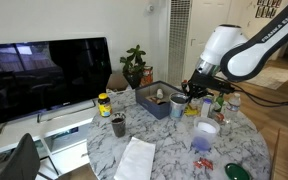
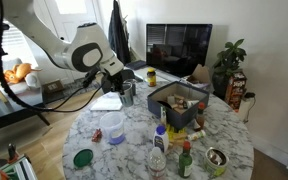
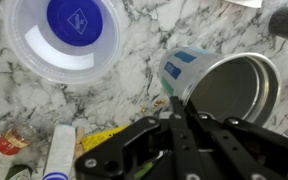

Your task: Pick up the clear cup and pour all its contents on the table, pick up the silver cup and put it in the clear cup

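Gripper: one black Robotiq gripper (image 3: 174,104), jaws drawn narrow, pinching the near rim of the silver cup.
Silver cup: one short shiny metal silver cup (image 3: 229,88), at 2 o'clock from the fingertips in the wrist view.
Clear cup: one wide transparent plastic clear cup (image 3: 64,35), at 10 o'clock, on the round white marble table (image 3: 134,60).
Contents: three small items on the table, one purple piece (image 1: 201,145), one red piece (image 1: 206,165), one green piece (image 1: 234,172).
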Controlling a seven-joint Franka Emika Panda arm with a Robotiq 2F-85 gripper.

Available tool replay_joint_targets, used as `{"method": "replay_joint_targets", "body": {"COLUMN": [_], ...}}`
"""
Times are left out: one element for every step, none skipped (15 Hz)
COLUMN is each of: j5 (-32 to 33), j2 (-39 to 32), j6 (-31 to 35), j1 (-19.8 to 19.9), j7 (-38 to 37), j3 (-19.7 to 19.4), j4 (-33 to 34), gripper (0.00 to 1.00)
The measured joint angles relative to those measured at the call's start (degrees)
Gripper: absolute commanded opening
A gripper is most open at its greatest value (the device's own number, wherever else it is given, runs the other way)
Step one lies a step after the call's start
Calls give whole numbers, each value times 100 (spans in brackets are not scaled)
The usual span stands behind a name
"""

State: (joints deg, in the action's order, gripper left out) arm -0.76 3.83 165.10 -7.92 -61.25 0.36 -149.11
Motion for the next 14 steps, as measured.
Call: {"method": "replay_joint_targets", "body": {"j5": [-405, -791, -1113, -1370, -1524, -1602, -1630, -1634, -1634, -1634, -1634, -1624, -1612, -1606], "j2": [299, 610, 904, 1206, 1495, 1717, 1889, 2018, 2109, 2181, 2234, 2252, 2251, 2241], "j6": [6, 6, -2, -49, -180, -384, -653, -910, -1166, -1401, -1606, -1786, -1948, -2074], "j1": [43, 60, 65, 67, 82, 118, 167, 226, 290, 351, 410, 469, 531, 586], "j7": [373, 739, 1057, 1347, 1601, 1829, 2043, 2239, 2445, 2636, 2811, 2976, 3131, 3264], "j3": [-12, -51, -109, -183, -255, -318, -371, -407, -423, -424, -418, -408, -392, -371], "j4": [-196, -378, -542, -697, -834, -879, -849, -818, -789, -784, -800, -804, -801, -800], "gripper": [1, 1, 1, 1, 1, 1, 1, 1, 1, 1, 1, 1, 1, 1]}}
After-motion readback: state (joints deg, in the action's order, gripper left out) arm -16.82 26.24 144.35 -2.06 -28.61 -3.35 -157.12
